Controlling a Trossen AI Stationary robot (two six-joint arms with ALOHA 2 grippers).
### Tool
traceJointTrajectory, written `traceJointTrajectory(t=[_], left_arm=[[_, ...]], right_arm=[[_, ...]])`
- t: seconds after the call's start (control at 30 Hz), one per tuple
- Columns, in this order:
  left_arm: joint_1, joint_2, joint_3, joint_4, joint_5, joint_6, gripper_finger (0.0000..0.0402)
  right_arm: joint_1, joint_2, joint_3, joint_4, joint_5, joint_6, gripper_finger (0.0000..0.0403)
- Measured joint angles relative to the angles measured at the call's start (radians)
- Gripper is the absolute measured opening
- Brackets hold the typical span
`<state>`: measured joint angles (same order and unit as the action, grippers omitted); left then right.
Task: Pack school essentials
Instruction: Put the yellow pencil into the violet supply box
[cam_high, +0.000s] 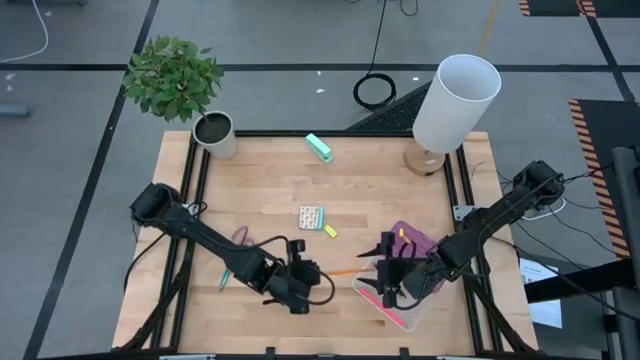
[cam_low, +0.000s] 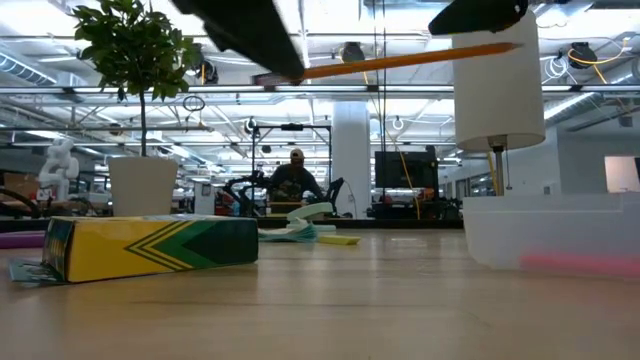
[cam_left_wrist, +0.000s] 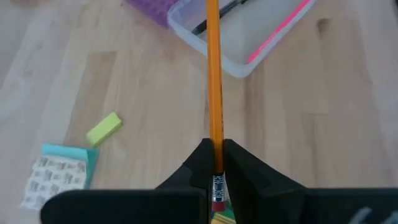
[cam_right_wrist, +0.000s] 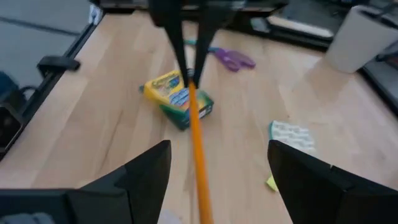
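Observation:
My left gripper (cam_high: 318, 276) is shut on the orange pencil (cam_high: 343, 270) near the table's front middle. The pencil points toward the right, held well above the wood in the low view (cam_low: 400, 60). Its free end reaches between the wide-apart fingers of my open right gripper (cam_right_wrist: 217, 180), which hovers over a clear container (cam_high: 400, 298); the fingers touch nothing. The green-yellow crayon box (cam_right_wrist: 177, 99) lies flat under the left gripper. Purple-handled scissors (cam_high: 240, 238), a multicoloured card (cam_high: 311, 216) and a yellow eraser (cam_high: 330, 231) lie on the table. My left gripper pinches the pencil near its eraser end (cam_left_wrist: 216, 163) between its two fingers. The fingers come slanting steeply down from the table's left and lie along the pencil. The pencil is lifted clear and sticks out forward, its free end a little higher (cam_low: 500, 47).
A teal block (cam_high: 319, 148) lies at the far middle. A potted plant (cam_high: 213, 132) stands at the far left and a white lamp (cam_high: 452, 105) at the far right. A purple piece (cam_high: 408, 238) lies beside the container, which holds something pink (cam_low: 580, 262). A person sits beyond the table.

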<state>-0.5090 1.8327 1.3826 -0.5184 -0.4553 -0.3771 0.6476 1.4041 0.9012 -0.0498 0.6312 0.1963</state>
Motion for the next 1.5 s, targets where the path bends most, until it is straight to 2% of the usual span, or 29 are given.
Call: traceJointTrajectory(t=[0.2,0.67,0.83,1.37,1.5], left_arm=[[0.008,0.005,0.004,-0.008,-0.001,-0.002,0.0031],[0.005,0.005,0.003,-0.002,-0.023,0.044,0.0031],[0.004,0.005,0.003,-0.002,-0.040,0.060,0.0031],[0.003,0.005,0.003,-0.001,-0.042,0.054,0.0031],[0.003,0.004,0.003,0.000,-0.041,0.042,0.0031]], right_arm=[[-0.002,0.003,0.000,-0.039,-0.059,0.008,0.0246],[-0.007,0.003,0.000,-0.097,-0.067,0.027,0.0160],[-0.016,0.003,0.000,-0.101,-0.113,0.027,0.0130],[-0.018,0.003,0.000,-0.126,-0.112,0.027,0.0027],[-0.018,0.003,0.000,-0.128,-0.111,0.028,0.0016]])
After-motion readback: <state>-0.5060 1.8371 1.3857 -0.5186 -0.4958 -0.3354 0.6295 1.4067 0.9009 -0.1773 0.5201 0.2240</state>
